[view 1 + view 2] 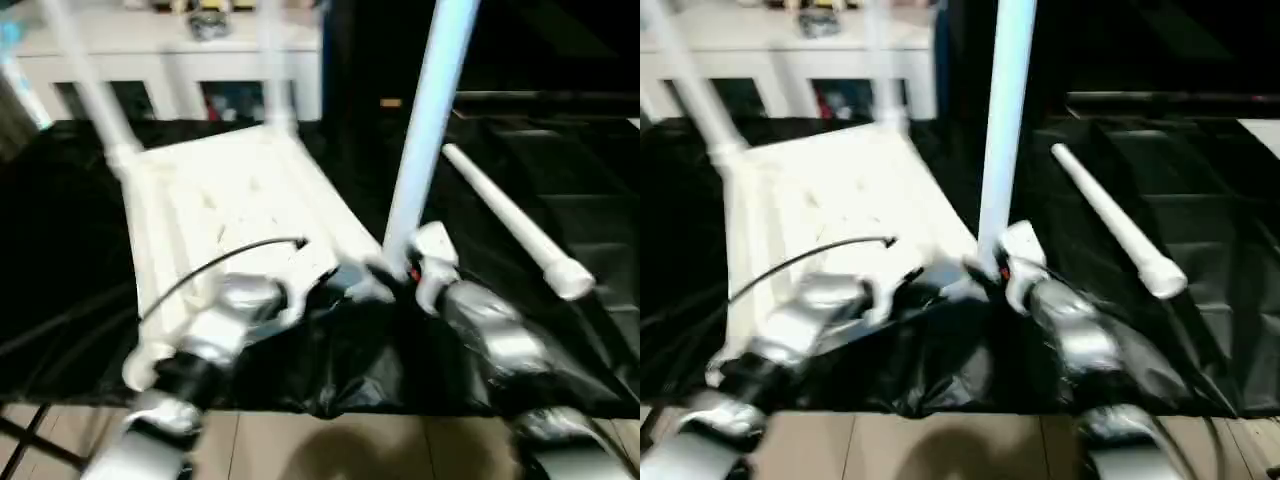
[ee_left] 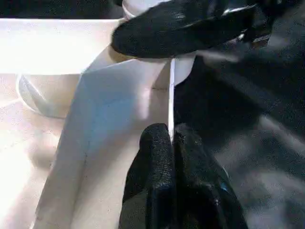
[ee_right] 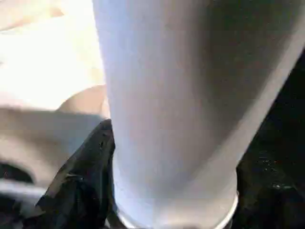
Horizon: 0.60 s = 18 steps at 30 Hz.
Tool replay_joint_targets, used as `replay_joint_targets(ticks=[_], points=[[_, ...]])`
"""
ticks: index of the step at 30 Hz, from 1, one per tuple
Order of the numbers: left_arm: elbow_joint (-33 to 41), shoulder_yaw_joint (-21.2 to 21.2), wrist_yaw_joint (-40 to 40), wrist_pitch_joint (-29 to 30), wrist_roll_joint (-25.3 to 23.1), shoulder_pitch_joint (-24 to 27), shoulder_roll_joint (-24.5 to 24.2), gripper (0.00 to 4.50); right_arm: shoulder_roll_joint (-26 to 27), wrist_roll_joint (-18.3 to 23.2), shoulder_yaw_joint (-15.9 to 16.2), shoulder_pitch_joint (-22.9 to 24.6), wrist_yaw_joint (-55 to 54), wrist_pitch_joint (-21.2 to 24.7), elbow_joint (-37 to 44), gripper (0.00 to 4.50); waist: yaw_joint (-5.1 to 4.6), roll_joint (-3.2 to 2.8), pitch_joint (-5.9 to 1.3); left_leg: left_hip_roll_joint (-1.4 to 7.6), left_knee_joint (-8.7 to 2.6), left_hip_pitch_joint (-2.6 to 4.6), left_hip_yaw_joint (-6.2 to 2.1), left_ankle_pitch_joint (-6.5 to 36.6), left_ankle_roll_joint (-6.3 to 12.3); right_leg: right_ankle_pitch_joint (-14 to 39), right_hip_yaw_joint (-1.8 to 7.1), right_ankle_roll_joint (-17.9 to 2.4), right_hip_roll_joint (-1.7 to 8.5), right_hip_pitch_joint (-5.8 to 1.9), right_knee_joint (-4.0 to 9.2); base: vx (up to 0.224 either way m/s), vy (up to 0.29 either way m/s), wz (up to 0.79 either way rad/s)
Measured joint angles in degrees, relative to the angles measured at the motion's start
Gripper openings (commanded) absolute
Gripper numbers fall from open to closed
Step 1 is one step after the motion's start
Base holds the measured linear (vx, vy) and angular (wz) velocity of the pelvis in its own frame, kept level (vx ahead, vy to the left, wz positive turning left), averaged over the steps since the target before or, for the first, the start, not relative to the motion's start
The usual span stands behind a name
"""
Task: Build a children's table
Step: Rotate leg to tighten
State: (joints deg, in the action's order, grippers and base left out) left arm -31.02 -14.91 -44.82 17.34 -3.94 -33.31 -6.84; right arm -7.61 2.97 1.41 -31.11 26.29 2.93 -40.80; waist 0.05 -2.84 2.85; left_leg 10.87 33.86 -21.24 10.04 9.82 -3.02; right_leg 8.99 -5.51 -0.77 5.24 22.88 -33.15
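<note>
Left wrist view: left hand (image 2: 172,143) pinches tabletop (image 2: 109,119) edge; right hand (image 3: 171,210) grips leg (image 3: 181,95)

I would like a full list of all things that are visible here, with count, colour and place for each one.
tabletop: one, white, upside down on the black-draped table.
fitted legs: two, white, upright at the far corners of the tabletop.
held leg: one, white, upright at the near right corner.
loose leg: one, white, lying on the black cover, to the right.
black-draped table: one, black, under everything.
cabinet: one, white, behind.
left end effector: black fingers, shut on the tabletop's thin edge.
right end effector: black fingers around the base of the held leg.
</note>
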Motion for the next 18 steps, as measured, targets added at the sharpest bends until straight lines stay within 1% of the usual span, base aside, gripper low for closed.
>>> replay_joint_targets(ticks=[3, 4, 5, 6, 8, 11, 14, 15, 18], points=[[-0.3, 0.1, 1.5, 0.1, -0.4, -0.3, 0.8, 0.00, 1.0, -0.4, -1.0, -0.5, -2.0, -0.8, -1.0, 2.72, 0.05, -0.06, -0.05, 0.01, -0.01, -0.03, 0.00, 0.0, 0.01, 0.0, 0.00, 0.0, 0.00, 0.00, 0.00, 0.000, 0.000, 0.00], [-0.3, 0.2, 1.4, 0.0, -0.4, -0.3, 0.8, 0.00, 1.0, -0.3, -1.1, -0.5, -2.0, -1.2, -1.1, 3.07, 0.07, -0.10, -0.07, 0.00, -0.04, -0.04, 0.00, 0.0, 0.01, 0.0, 0.00, 0.0, 0.00, 0.00, 0.00, 0.000, 0.000, 0.00], [-0.3, 0.2, 1.2, 0.0, -0.4, -0.3, 0.8, 0.00, 1.0, -0.2, -1.2, -0.5, -1.8, -1.2, -1.1, 3.28, 0.09, -0.10, -0.08, 0.00, -0.08, -0.04, 0.00, 0.0, 0.01, 0.0, 0.00, 0.0, 0.00, 0.01, 0.00, 0.000, 0.000, 0.00], [-0.3, 0.2, 0.8, 0.0, -0.4, -0.3, 0.7, 0.00, 1.0, 0.2, -1.5, -0.5, -1.0, -1.2, -1.0, 3.28, 0.09, -0.10, -0.07, 0.00, -0.11, -0.04, 0.00, 0.0, 0.01, 0.0, -0.01, -0.1, 0.00, 0.02, -0.01, 0.000, 0.000, 0.00], [-0.3, 0.1, -0.1, -0.2, -0.4, -0.3, 0.4, 0.00, 0.9, 0.9, -1.6, -0.4, 0.4, -1.3, -1.0, 3.56, 0.09, -0.10, -0.07, 0.03, -0.17, -0.02, 0.00, 0.0, 0.01, -0.1, -0.05, -0.1, -0.01, 0.04, -0.04, 0.000, 0.000, 0.00], [-0.2, 0.1, -1.2, -0.8, -0.3, -0.2, -0.3, 0.00, 0.6, 0.9, -1.5, 0.1, 2.8, -2.1, -0.8, 3.80, 0.09, -0.09, -0.07, 0.06, -0.20, -0.01, 0.00, 0.0, 0.01, -0.1, -0.09, -0.1, -0.02, 0.06, -0.05, 0.000, 0.000, 0.00], [1.0, -0.2, -4.7, -2.2, -0.1, 0.7, -2.3, 0.00, -1.2, 1.2, -0.6, 1.6, 8.4, -3.0, 0.6, 3.80, 0.09, -0.09, -0.06, 0.06, -0.21, -0.04, 0.00, 0.0, 0.01, -0.1, -0.09, -0.1, -0.02, 0.10, -0.05, 0.000, 0.000, 0.00], [2.0, -0.4, -6.7, -2.7, 0.5, 1.4, -3.5, 0.00, -2.5, 1.4, 0.4, 2.3, 11.5, -3.4, 1.6, 3.80, 0.19, -0.08, -0.06, 0.05, -0.24, -0.07, 0.00, 0.0, 0.00, -0.1, -0.09, -0.1, -0.02, 0.11, -0.04, 0.000, 0.000, 0.00], [3.4, -1.3, -11.4, -3.5, 1.7, 2.3, -5.4, 0.00, -4.9, 2.4, 1.9, 3.9, 18.5, -3.6, 3.8, 3.80, 0.83, -0.07, -0.05, 0.06, -0.23, -0.15, -0.01, 0.0, 0.01, -0.2, -0.09, -0.3, -0.02, 0.12, -0.05, 0.000, 0.000, 0.00]])
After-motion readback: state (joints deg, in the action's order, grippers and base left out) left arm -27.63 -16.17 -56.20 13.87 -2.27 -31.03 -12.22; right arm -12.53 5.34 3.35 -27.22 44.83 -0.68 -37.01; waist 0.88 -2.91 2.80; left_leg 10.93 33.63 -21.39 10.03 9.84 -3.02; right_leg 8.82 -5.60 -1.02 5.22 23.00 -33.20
